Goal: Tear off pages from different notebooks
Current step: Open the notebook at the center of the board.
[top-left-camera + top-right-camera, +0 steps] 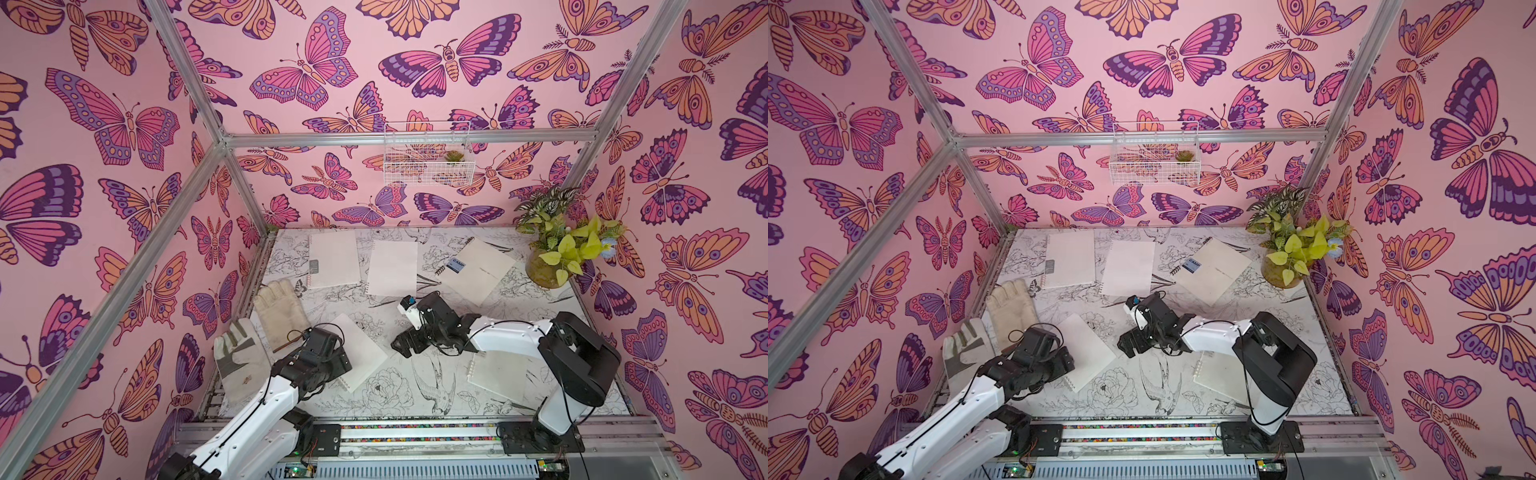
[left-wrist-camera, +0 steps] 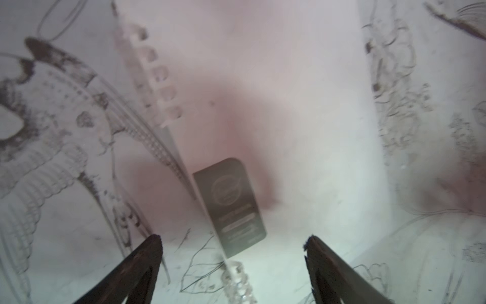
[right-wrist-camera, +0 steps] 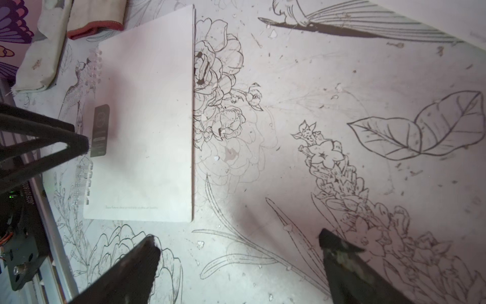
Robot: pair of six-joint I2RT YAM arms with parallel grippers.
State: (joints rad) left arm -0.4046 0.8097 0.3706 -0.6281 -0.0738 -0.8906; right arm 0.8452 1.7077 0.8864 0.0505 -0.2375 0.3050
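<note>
Nearest on the left, the left gripper (image 2: pixel 232 242) hangs low over the near-left notebook (image 1: pixel 365 353), jaws apart with nothing clamped, its dark pointed tips either side of the grey-green label (image 2: pixel 230 205) by the clear plastic rings; this off-white, matte, rectangular book lies flat with its long axis diagonal, near-right to far-left, ring edge facing the left arm; across from it the near-right notebook (image 1: pixel 500 374) lies flat, partly under the right arm, long axis roughly near to far, white rings turned towards the table's middle; the right gripper (image 3: pixel 238 237) is spread wide and empty above bare table cover (image 1: pixel 390 399), a pale sheet printed with black line-drawn flowers and birds, scuffed and dotted with small white flecks; at the left edge lie two coarse cloth gloves (image 1: pixel 280 307); farther back three things lie in a row: the far-left notebook (image 1: pixel 334 259), long axis near to far, rings on its left edge; a thin plain page (image 1: pixel 392 268) just beside it, slightly tilted; the CAMP notebook (image 1: pixel 484 274), turned cornerwise, black spiral edge facing the page, blue label beside the spiral; a leafy potted plant (image 1: pixel 548 257) fills the far right corner.
</note>
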